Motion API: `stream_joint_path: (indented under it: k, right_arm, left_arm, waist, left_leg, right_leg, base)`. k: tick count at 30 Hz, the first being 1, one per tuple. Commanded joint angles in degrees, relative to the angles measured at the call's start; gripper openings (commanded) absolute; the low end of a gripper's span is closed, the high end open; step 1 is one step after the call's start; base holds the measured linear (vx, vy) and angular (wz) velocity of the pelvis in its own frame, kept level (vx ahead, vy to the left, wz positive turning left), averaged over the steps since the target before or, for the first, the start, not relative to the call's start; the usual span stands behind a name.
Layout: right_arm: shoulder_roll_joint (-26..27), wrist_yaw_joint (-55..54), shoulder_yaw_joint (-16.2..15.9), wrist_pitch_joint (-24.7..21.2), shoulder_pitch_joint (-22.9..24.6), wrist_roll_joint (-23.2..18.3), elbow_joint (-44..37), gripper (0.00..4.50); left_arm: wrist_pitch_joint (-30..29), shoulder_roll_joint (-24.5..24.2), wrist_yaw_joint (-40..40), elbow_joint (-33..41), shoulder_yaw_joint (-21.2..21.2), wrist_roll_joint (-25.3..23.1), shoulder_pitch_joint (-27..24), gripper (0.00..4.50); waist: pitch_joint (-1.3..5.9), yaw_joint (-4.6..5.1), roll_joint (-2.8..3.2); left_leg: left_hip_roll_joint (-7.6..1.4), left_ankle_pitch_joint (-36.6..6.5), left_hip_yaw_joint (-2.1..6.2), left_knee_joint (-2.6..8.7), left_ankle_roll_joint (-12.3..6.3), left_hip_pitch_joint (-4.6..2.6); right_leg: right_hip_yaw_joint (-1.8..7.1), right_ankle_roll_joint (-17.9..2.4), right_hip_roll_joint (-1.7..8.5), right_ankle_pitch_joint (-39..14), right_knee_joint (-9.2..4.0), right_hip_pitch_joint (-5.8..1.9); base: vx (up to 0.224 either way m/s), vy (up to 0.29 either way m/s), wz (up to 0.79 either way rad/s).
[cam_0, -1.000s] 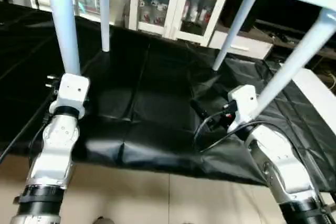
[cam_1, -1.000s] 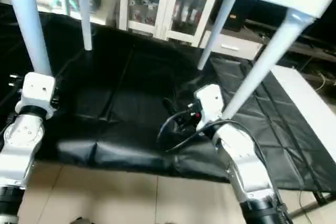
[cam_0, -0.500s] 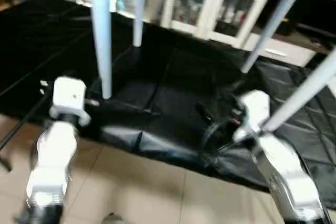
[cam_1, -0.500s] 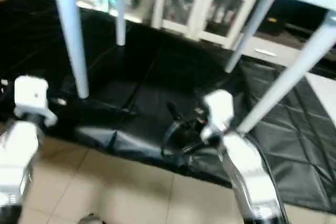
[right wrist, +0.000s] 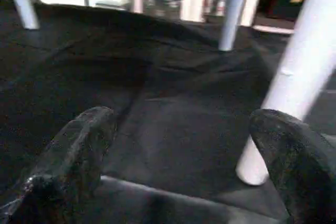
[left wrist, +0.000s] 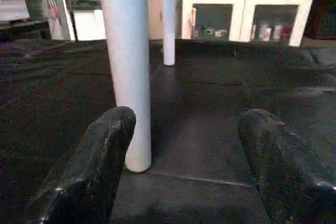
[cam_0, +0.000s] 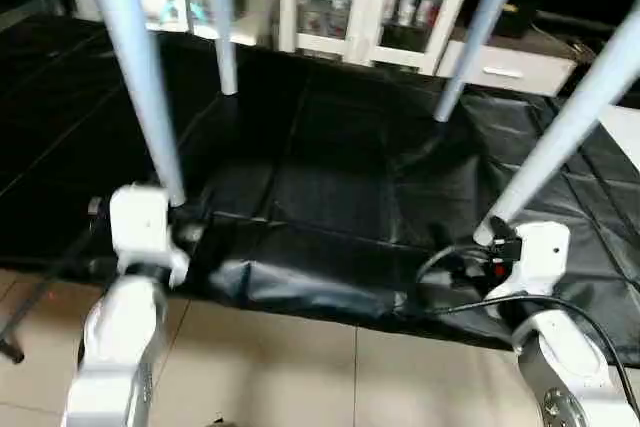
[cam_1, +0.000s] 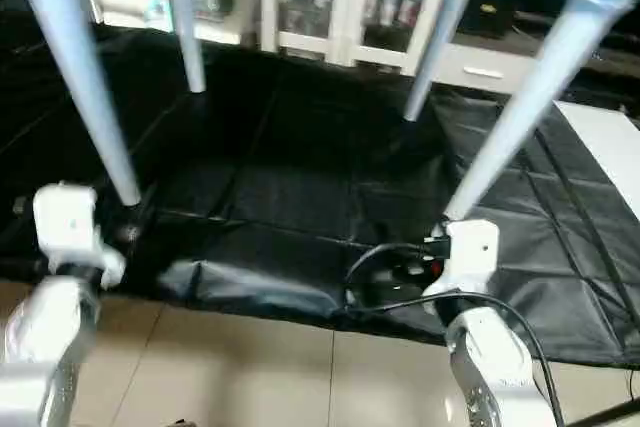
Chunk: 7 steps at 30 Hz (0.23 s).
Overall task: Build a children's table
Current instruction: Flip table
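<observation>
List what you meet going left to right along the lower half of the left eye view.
Left hand → near left table leg standing on the black mat → black cable loop → near right table leg → right hand.

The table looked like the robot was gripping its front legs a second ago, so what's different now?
Both grippers are open right by the front legs. The left gripper now stands open just short of the near left leg; the right gripper stands open beside the near right leg. The table still stands upright with all four feet on the black sheet.
</observation>
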State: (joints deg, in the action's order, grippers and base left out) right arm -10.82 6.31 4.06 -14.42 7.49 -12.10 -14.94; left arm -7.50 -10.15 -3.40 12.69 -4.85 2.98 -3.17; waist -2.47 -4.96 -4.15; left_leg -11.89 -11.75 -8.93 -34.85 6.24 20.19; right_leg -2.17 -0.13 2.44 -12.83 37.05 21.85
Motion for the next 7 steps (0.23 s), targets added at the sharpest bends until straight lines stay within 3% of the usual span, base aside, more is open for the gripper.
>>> stream_joint_path:
  k: [1, 7]
  right_arm:
    - [0.11, -1.69, 0.73, 1.04, 0.21, 2.12, -0.08, 4.5]
    - [0.64, -1.54, 1.05, 0.62, -0.63, 1.08, -0.45, 4.5]
  left_arm:
    - [0.76, 0.24, -0.17, -0.26, 1.64, -0.83, 0.15, 3.6]
    - [0.65, 0.16, -0.69, 1.3, 2.8, -2.26, -1.17, 3.6]
  waist:
    - [2.14, 0.07, 0.67]
    - [2.23, 0.19, 0.44]
  left_leg:
    - [-1.16, -15.42, 0.41, 4.82, 0.9, -0.13]
    - [-1.26, -16.18, 0.44, 4.97, 0.68, -0.19]
  right_leg:
    - [2.8, -1.76, 4.11, -15.12, -5.93, -1.11]
    - [2.77, -2.04, 4.12, -12.7, -5.71, -1.2]
  base:
    - [0.0, 0.0, 0.0]
    - [0.0, 0.0, 0.0]
